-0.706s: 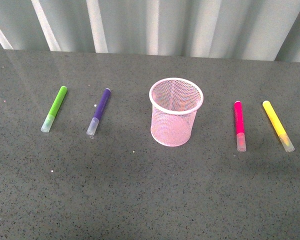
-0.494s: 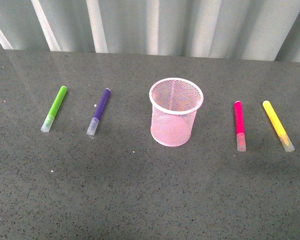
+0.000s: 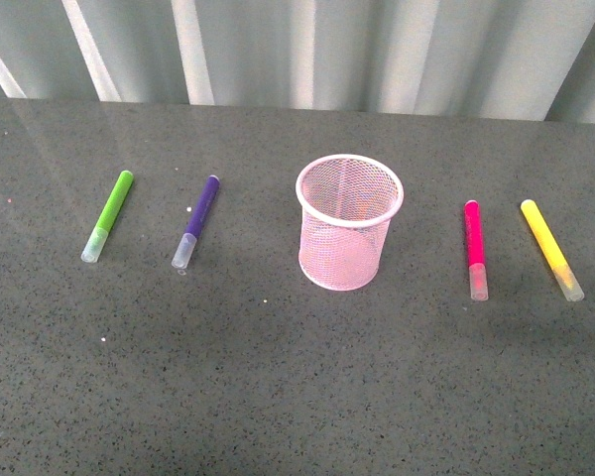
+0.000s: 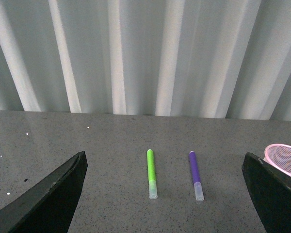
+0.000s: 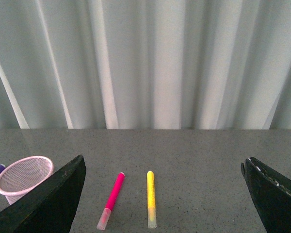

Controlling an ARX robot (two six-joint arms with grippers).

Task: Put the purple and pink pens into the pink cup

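The pink cup [image 3: 349, 222] stands upright and empty in the middle of the grey table. The purple pen [image 3: 196, 221] lies to its left, cap toward me. The pink pen [image 3: 474, 248] lies to its right, cap toward me. Neither arm shows in the front view. My left gripper [image 4: 169, 204] is open and empty, well back from the purple pen [image 4: 195, 175], with the cup's rim [image 4: 285, 158] at the view's edge. My right gripper [image 5: 169, 204] is open and empty, back from the pink pen [image 5: 111, 200]; the cup [image 5: 23, 178] shows there too.
A lime-green marker [image 3: 108, 214] lies left of the purple pen, also in the left wrist view [image 4: 151, 173]. A yellow marker [image 3: 551, 248] lies right of the pink pen, also in the right wrist view [image 5: 151, 198]. A pale corrugated wall [image 3: 307, 50] backs the table.
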